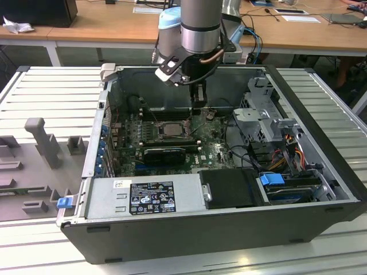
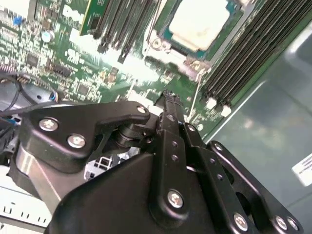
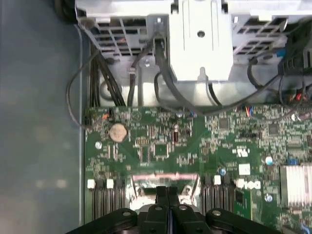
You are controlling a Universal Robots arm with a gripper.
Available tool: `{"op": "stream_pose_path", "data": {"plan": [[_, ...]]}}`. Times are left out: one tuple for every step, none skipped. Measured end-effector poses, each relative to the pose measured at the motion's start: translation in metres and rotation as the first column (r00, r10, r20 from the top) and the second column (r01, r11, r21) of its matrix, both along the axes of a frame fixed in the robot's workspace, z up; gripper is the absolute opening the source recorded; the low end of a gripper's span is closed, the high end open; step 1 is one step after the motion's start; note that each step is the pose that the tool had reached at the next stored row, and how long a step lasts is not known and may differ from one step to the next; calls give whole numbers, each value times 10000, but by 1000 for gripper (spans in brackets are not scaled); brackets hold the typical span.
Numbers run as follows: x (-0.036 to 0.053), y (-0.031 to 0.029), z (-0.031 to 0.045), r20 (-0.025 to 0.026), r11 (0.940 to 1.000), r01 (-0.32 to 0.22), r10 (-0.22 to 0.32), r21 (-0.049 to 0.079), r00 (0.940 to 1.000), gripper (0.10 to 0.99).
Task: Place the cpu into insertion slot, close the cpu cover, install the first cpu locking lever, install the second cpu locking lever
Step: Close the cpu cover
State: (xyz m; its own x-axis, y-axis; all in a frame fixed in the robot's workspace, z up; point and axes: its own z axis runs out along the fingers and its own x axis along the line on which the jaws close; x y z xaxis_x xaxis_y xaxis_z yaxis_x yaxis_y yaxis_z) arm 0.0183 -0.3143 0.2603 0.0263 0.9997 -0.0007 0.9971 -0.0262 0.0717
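Starting at the case's [image 1: 189, 229] near wall, the power supply [image 1: 109, 200] carries a black label [image 1: 152, 197] and a small white one [image 1: 121, 184], both with print too fine to read. Further in, on the motherboard [image 1: 215, 150], the cpu [image 1: 172, 128] lies seated in its socket. The cpu cover [image 2: 168, 54] looks to be down around it, so those two steps seem done. Whether either locking lever is latched I cannot tell. Just beyond the socket, toward the case's far wall, the gripper [image 1: 198, 107] hangs with fingers pressed together and nothing visibly between them.
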Motion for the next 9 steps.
{"op": "stream_pose_path", "data": {"plan": [[47, 0, -1, -9, 10000, -2, 2, 2, 10000, 106], [77, 0, -1, -15, 10000, -1, 1, 3, 10000, 106], [112, 0, 0, -20, 10000, -1, 1, 1, 10000, 106], [167, 0, 0, -28, 10000, -1, 1, 1, 10000, 106], [209, 0, 0, -34, 10000, -1, 1, 1, 10000, 106], [272, 0, 0, -50, 10000, 0, 0, 0, 10000, 106], [313, 0, -3, -59, 10000, -2, 2, 2, 10000, 106], [327, 0, -9, -60, 10000, -3, 3, 2, 10000, 106], [335, 0, -24, -64, 10000, -3, 3, 0, 10000, 106]]}}
